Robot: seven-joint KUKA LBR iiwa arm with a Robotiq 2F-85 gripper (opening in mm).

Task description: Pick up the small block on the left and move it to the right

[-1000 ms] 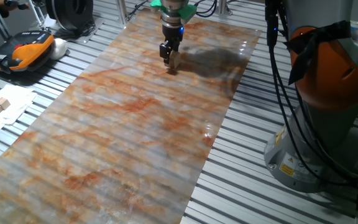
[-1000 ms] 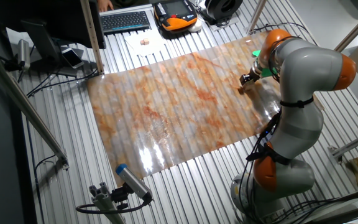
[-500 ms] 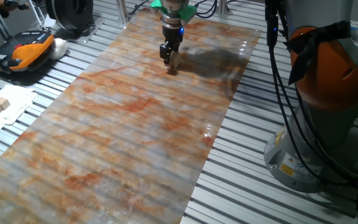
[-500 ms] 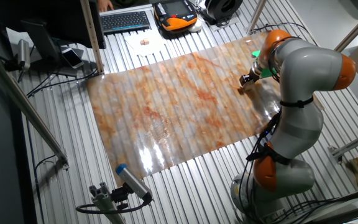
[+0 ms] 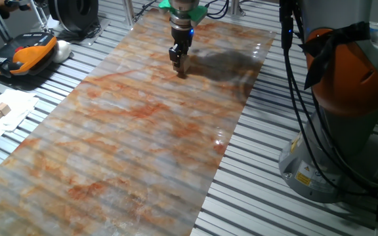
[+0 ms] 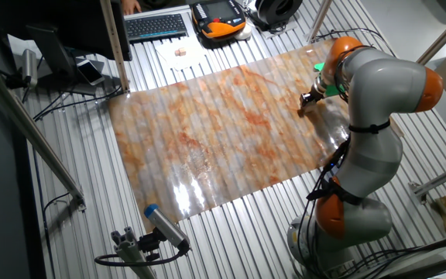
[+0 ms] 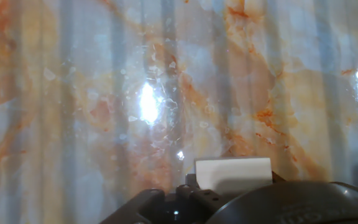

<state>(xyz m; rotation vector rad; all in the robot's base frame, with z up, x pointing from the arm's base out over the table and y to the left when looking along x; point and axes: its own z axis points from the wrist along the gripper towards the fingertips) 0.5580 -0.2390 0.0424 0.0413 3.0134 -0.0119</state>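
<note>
Far off to the hand's left, at the table's edge, a sheet of paper (image 5: 5, 110) carries two tiny tan cubes (image 5: 2, 109). Behind them lies an orange and black pendant (image 5: 20, 55), well away from the hand; in the other fixed view a keyboard (image 6: 156, 26) sits beside it.

The marbled mat (image 5: 130, 131) runs the length of the table, glossy with glare, and the gripper (image 5: 179, 65) stands near its far end, pointing straight down with its tips at or just above the surface. The fingers look about half open, still closing around the block (image 5: 183, 63), a pale tan sliver showing between them on the right side, though from this distance I can't be sure whether it is held yet. The hand view helps: a pale, flat-faced block (image 7: 233, 173) sits right at the bottom of the picture, tight against the dark gripper body, with the mat (image 7: 104, 93) below it.

To the hand's right, the arm (image 5: 346, 78) rises grey and orange, black cables hanging along it.
</note>
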